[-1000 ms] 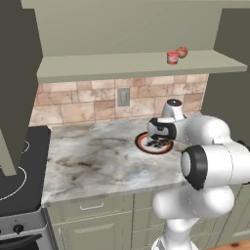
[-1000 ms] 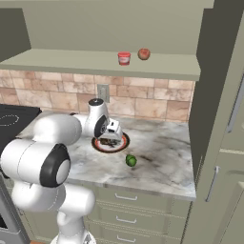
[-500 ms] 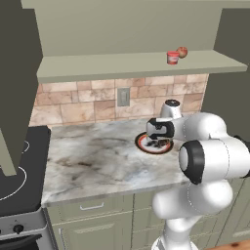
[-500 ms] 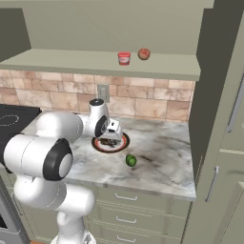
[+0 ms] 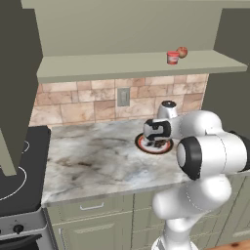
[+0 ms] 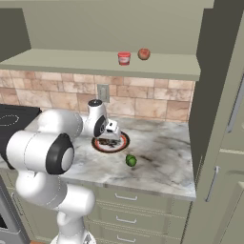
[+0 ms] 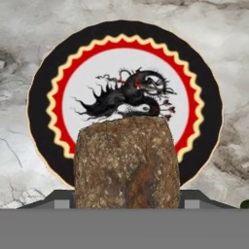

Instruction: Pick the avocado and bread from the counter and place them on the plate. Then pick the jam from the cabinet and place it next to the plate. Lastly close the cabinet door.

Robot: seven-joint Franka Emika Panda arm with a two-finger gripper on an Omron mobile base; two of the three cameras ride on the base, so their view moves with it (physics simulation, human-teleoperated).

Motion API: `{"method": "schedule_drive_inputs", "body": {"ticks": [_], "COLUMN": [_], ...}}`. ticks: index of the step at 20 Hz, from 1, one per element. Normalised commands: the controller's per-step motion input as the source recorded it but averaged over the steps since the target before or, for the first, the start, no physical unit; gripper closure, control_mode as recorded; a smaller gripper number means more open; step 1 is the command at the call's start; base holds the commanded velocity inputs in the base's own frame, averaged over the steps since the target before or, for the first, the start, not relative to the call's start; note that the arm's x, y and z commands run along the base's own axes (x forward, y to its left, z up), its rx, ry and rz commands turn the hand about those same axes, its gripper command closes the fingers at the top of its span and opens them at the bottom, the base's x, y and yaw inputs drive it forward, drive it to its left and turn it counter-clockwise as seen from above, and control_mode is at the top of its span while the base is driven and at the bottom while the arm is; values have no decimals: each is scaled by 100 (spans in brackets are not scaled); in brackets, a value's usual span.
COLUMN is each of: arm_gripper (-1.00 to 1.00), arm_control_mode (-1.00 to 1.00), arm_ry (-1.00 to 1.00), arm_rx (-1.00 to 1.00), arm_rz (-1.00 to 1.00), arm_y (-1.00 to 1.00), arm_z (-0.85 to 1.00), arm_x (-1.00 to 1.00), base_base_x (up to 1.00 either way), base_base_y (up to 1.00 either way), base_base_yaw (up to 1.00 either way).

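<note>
Bread (image 7: 123, 163): dark brown, rough, lumpy; it sits between my two finger tips (image 7: 58, 200), one pad showing at each side of it. My claw (image 7: 124, 204) is closed on the bread and holds it above the plate (image 7: 39, 104). Whether the bread touches the plate I cannot tell.

Plate: black outer band, red-orange zigzag ring, white centre with a dark dragon-like motif. It lies flat on the counter (image 5: 93, 156), toward the tiled back wall (image 5: 88, 105), below the wall outlet (image 5: 123, 96). In the base views my claw (image 5: 155, 139) hangs directly over the plate (image 6: 123, 142).

Avocado (image 6: 131, 160): small, glossy green, on the counter (image 6: 162, 162) just beside the plate, on the side nearer the counter's front edge. Not on the plate.

Jam (image 6: 124, 58): red jar with paler lid, upright on the cabinet shelf (image 6: 71, 62), next to a reddish ball (image 6: 144, 53). From the left, the jam (image 5: 173, 57) stands just beside the ball (image 5: 182, 52).

Cabinet door (image 6: 219, 86): swung open, at the left of the shelf.

Stove (image 5: 14, 180): dark cooktop, at the counter's left end.
</note>
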Motion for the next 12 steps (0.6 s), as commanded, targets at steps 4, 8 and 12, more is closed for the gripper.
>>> {"method": "schedule_drive_inputs", "body": {"ticks": [4,8,12], "arm_gripper": [100,100,100], "arm_control_mode": [-100,-100,-100], "arm_ry": [0,0,0], "arm_rx": [0,0,0], "arm_rz": [0,0,0], "arm_y": [7,0,0], "arm_z": [-9,-12,-14], "arm_x": [9,13,16], "base_base_x": [0,0,0], "base_base_y": [0,0,0], "base_base_yaw": [0,0,0]}}
